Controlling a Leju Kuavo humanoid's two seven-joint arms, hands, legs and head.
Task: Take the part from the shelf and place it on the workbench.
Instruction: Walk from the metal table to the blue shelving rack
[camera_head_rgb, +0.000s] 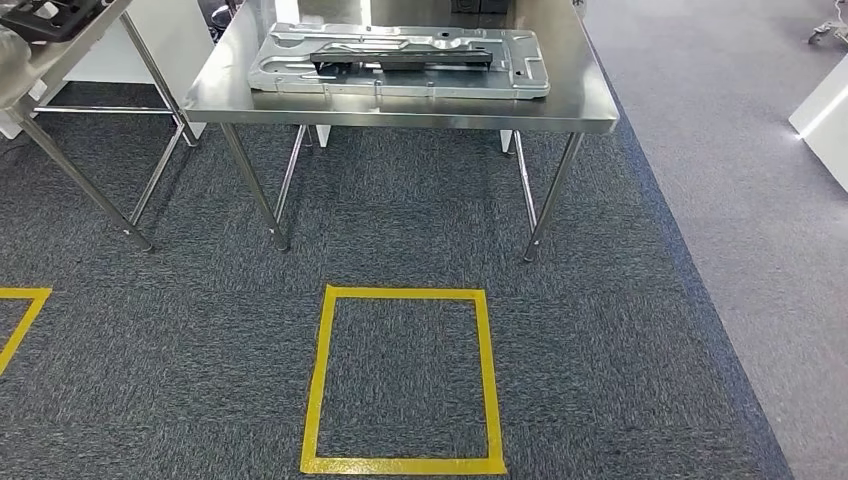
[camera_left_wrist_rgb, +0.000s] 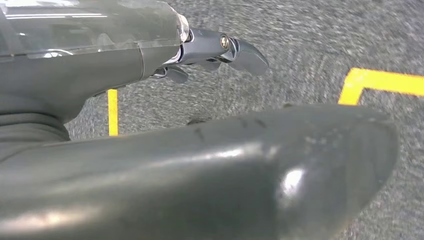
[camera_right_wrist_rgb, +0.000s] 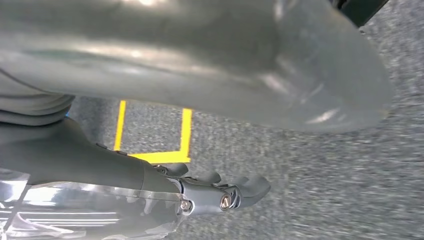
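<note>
on the stainless steel workbench at the far side of the head view lies the flat, pressed sheet-metal part, silver-grey and roughly rectangular, with ribs, holes and a dark bar running along its middle. it rests flat on the tabletop, nearer the front than the back edge, and its long side runs across the bench. the bench stands on thin steel legs on dark blue-grey carpet. just beside it, on the left, stands a second steel table with dark objects on top that are too cut off to tell apart. nearer the robot, a square of yellow tape is marked on the carpet in front of the bench, and the corner of another yellow tape outline shows at the left edge. to the right the carpet gives way to a lighter grey floor, where the corner of a white object shows.

the left hand hangs over the carpet in the left wrist view, its thick grey thumb in the foreground and its dark fingers loosely curved with nothing between them, apart from the thumb, so it is released and empty. the right hand hangs the same way over the carpet and yellow tape in the right wrist view, fingers loosely curved and apart from the thumb, grasping nothing.
</note>
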